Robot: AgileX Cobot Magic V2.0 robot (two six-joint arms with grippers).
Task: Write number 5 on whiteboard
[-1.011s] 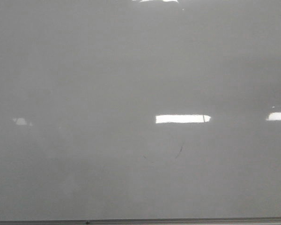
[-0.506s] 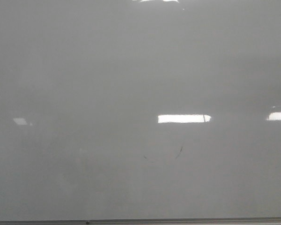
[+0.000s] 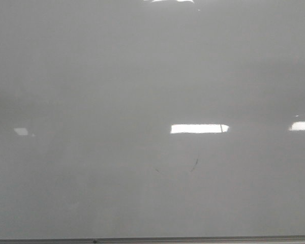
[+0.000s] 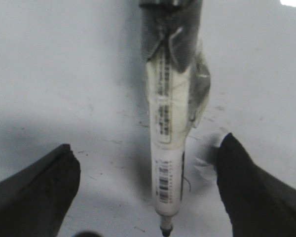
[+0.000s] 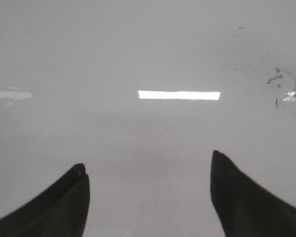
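The whiteboard [image 3: 91, 76] is pale grey with bright white rectangular reflections. The marker [image 4: 168, 163] is white with black print and a barcode. Both tools' fingers [image 5: 246, 202] are black.

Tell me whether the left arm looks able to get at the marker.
Probably yes: the jaws of the left gripper stand open on either side of the marker, and nothing shows between them and it.
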